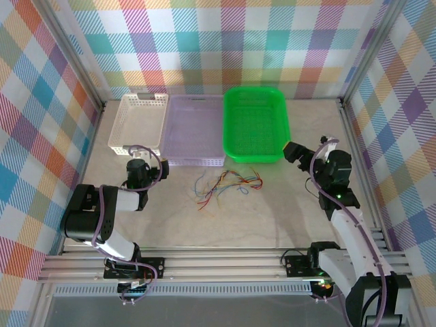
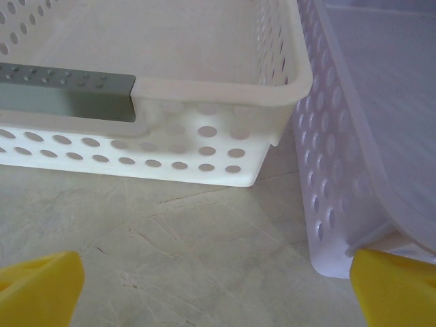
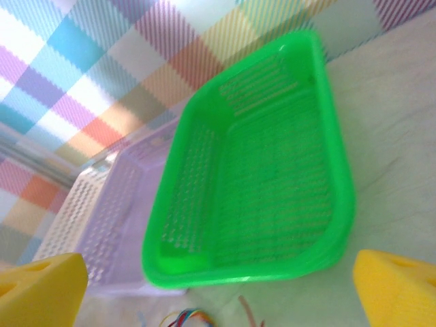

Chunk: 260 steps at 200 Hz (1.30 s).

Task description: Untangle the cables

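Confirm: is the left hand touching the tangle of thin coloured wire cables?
Apart. Top view: bare tabletop separates the left hand from the thin coloured cables.

Three baskets are sitting in a row along the far side of the desk point(image 1: 272, 211): white basket point(image 1: 120, 128) on the left, lilac basket point(image 1: 194, 129) in the middle, green basket point(image 1: 255, 126) on the right. White and lilac are standing just beside each other, with a thin gap showing at the base. Lilac and green are sitting tight together. Plaid walls point(image 1: 204, 41) are enclosing three sides, and an aluminium rail point(image 1: 225, 266) is running along the near edge.
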Available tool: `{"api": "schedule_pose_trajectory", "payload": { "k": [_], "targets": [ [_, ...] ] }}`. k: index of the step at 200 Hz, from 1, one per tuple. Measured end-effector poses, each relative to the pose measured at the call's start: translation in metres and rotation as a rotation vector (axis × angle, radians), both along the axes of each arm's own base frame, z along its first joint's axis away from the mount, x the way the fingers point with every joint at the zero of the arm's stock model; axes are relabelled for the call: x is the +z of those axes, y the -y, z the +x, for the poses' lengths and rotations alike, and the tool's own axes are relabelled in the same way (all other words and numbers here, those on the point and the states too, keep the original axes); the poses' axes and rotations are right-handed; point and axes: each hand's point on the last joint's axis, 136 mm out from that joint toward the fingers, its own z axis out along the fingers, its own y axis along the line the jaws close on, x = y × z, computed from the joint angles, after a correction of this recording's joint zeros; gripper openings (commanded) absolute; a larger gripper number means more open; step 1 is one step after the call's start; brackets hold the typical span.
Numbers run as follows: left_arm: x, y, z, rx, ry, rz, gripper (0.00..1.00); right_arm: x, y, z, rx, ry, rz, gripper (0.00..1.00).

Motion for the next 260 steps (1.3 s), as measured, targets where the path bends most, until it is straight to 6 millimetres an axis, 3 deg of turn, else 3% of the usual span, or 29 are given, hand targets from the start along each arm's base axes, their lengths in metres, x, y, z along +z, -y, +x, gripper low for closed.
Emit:
{"api": "schedule_pose_trajectory", "payload": {
  "k": [35,70,85,117,164,198,214,260],
  "targets": [
    [0.0,0.0,0.0,0.0,0.0,0.0,1.0,-0.028,-0.03,-0.019,0.103,-0.125,0.026,1.0],
    [0.007,-0.008,-0.005,0.044,-0.009,0.02,1.0,-0.074,-0.074,-0.051,0.229,-0.258,-0.029,1.0],
    [0.029,-0.011,-0.007,0.059,0.018,0.022,1.0,-0.093,-0.084,-0.059,0.256,-0.31,-0.059,1.0],
    [0.092,-0.009,-0.01,0.071,0.141,-0.028,1.0,-0.122,-0.082,-0.067,0.235,-0.385,-0.088,0.99],
    [0.148,-0.009,-0.018,0.155,0.078,-0.193,1.0,-0.12,-0.081,-0.067,0.221,-0.372,-0.092,0.99],
    [0.179,-0.009,-0.046,0.24,0.012,-0.376,1.0,-0.126,-0.083,-0.067,0.226,-0.386,-0.099,0.98],
    [0.182,-0.003,-0.058,0.23,-0.021,-0.425,1.0,-0.132,-0.084,-0.065,0.226,-0.4,-0.104,0.98],
    [0.157,0.001,-0.095,0.288,-0.169,-0.518,1.0,-0.149,-0.09,-0.056,0.236,-0.427,-0.111,0.96]
  ]
}}
